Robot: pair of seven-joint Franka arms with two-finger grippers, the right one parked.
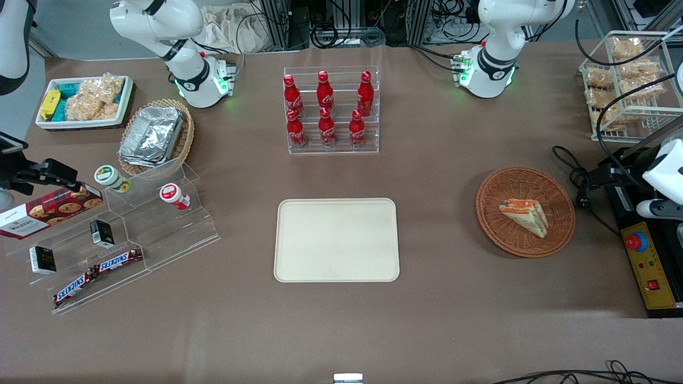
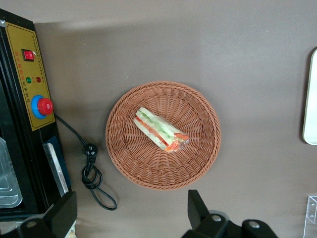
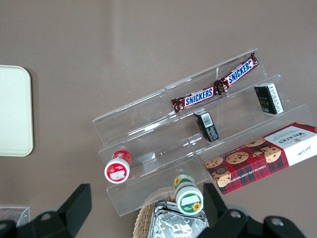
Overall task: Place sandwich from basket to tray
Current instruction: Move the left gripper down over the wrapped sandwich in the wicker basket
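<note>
The sandwich [image 1: 524,215], a clear-wrapped wedge with orange and green layers, lies in the round reddish-brown basket [image 1: 501,184]. It also shows in the left wrist view [image 2: 159,130], in the middle of the basket [image 2: 198,163]. My left gripper [image 1: 598,175] hangs above the table beside the basket, toward the working arm's end. In the left wrist view the gripper [image 2: 131,218] is open wide and empty, well above the basket's rim. The cream-beige tray [image 1: 336,240] lies flat at the table's middle, with nothing on it; its edge shows in the left wrist view [image 2: 311,99].
A black control box [image 1: 648,266] with a red button and a coiled black cable [image 1: 579,186] lie beside the basket. A clear rack of red cola bottles [image 1: 328,109] stands farther from the camera than the tray. Acrylic snack shelves [image 1: 122,240] stand toward the parked arm's end.
</note>
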